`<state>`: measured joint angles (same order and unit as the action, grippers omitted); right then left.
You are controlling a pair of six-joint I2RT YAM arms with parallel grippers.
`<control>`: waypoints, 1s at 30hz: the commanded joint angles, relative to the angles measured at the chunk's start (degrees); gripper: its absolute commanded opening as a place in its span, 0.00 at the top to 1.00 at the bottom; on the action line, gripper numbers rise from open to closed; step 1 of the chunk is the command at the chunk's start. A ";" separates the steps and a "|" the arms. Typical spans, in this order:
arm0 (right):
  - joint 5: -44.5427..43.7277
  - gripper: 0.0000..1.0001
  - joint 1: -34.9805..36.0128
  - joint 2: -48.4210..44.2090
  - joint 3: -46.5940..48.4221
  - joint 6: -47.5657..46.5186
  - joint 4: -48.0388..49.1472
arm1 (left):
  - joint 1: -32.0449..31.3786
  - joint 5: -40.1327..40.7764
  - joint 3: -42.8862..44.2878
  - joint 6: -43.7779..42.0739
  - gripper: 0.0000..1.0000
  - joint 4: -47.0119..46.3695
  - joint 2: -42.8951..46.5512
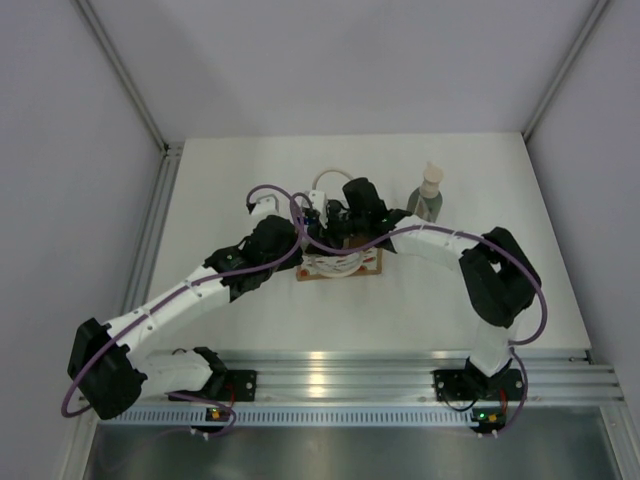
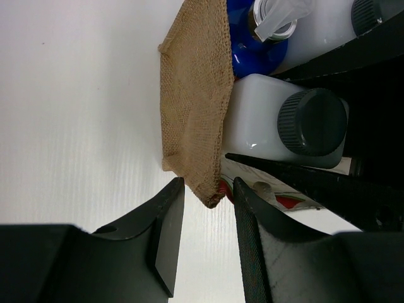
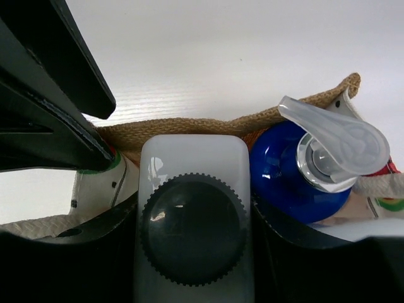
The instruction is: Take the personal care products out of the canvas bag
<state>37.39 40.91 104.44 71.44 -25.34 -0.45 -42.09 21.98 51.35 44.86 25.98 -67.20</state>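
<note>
The canvas bag stands at mid-table, its cream handle looping behind. My right gripper reaches down into it and is shut on a white bottle with a dark grey cap, one finger on each side. Beside that bottle in the bag sits a blue-topped bottle with a clear pump head. In the left wrist view a second white bottle shows in the bag. My left gripper is open, with the bag's burlap rim corner between its fingertips. The grey-green pump bottle stands on the table, right of the bag.
The white table is walled by grey panels on the left, right and back. An aluminium rail runs along the near edge by the arm bases. Both arms crowd over the bag.
</note>
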 commanded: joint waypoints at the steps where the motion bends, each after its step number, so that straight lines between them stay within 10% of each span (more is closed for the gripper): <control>1: -0.38 1.00 -0.56 -3.28 -2.44 6.26 7.82 | -0.01 1.05 0.15 -0.74 0.59 -0.23 2.07; 30: -13.13 1.00 -1.18 -15.41 -8.78 15.24 16.71 | -0.01 1.40 0.41 0.14 0.58 -0.31 1.19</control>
<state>25.69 40.34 93.41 60.66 -10.79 8.03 -42.09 22.48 51.33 44.91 26.13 -66.39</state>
